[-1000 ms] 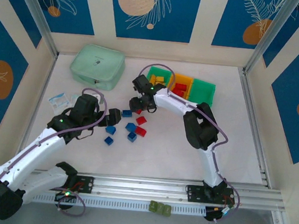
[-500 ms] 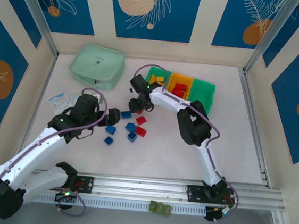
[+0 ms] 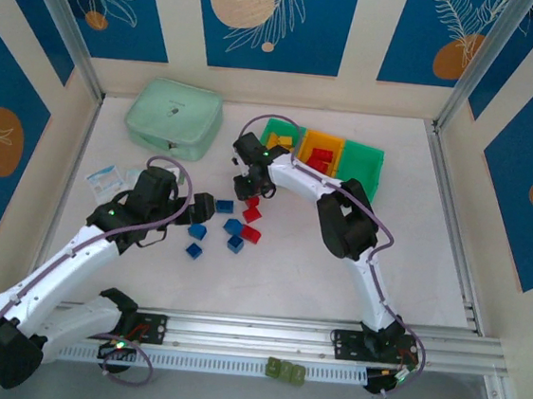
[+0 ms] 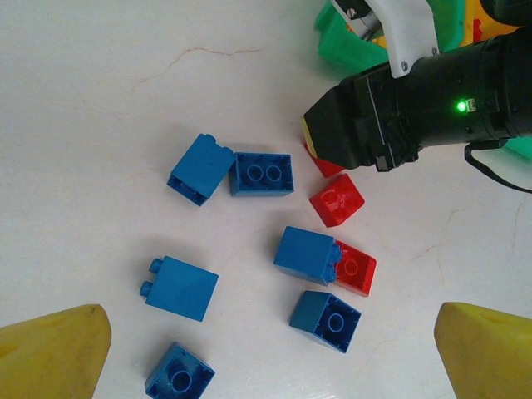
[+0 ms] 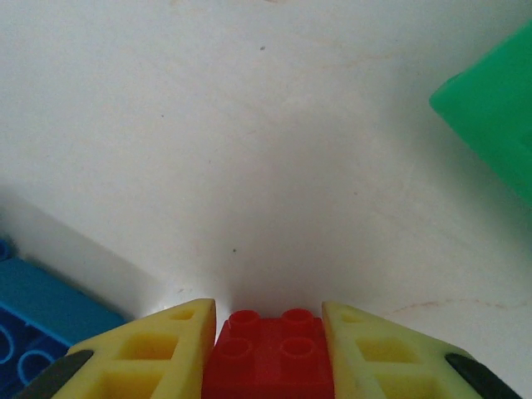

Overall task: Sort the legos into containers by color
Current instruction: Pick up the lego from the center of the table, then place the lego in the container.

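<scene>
- White table (image 3: 449, 276) w/ blue leaf-print wall panels round it.
- Far left: mint zip case (image 3: 173, 118), well apart from the work, no risk seen.
- Left gripper (image 4: 270, 356) hangs over the loose legos, fingers spread wide, holding nothing. It's near the right arm's wrist, so if both move at once they could clash.
- Middle: blue bricks (image 4: 262, 174) scattered, plus loose reds (image 4: 337, 199). One red touches a blue, so grabbing either may drag the other.
- Right gripper (image 5: 268, 320) is down at table level, fingers pressed on both flanks of a red brick (image 5: 268, 357), i.e. clamped on it. That brick sits on the table near the bins' left end. Hold looks close to the tips, so it may twist or slip on lift. A blue brick just beside could get knocked.
- Right: bins (image 3: 364, 158) in a row. Orange bin (image 3: 332, 140) has reds, left green bin (image 3: 276, 126) has yellows. Releasing short likely puts red among yellows, or clips a rim.
</scene>
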### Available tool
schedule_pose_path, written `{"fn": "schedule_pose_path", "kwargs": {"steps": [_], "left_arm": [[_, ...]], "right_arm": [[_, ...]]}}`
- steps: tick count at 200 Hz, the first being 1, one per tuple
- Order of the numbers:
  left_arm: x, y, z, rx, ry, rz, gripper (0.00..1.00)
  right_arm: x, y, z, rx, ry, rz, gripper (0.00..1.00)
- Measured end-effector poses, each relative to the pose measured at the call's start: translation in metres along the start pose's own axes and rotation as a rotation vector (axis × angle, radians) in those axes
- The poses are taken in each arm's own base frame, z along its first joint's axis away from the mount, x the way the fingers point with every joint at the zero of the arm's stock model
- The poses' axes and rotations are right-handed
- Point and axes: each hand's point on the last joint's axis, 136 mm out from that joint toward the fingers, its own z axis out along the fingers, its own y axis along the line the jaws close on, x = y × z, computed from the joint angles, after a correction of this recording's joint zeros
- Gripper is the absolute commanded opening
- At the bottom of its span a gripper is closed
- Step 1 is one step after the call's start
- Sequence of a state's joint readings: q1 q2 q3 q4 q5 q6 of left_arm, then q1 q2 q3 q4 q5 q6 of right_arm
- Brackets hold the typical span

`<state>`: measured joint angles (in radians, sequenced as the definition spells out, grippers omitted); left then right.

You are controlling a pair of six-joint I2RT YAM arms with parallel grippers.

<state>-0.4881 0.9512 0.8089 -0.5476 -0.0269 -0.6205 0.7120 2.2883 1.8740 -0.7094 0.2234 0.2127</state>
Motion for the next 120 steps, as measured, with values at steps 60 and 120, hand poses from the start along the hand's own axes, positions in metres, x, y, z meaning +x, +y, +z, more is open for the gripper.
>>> {"fn": "schedule_pose_path", "kwargs": {"steps": [60, 120], "left_arm": [[0.001, -0.007, -0.001, 0.034, 0.012, -0.003, 0.99], [0.000, -0.028, 0.005, 0.130, 0.048, -0.011, 0.99]], "right_arm": [[0.000, -0.009, -0.056, 0.000, -0.064, 0.029, 0.29], [-0.012, -0.074, -0.129, 0.041, -0.196, 0.206, 0.29]]}}
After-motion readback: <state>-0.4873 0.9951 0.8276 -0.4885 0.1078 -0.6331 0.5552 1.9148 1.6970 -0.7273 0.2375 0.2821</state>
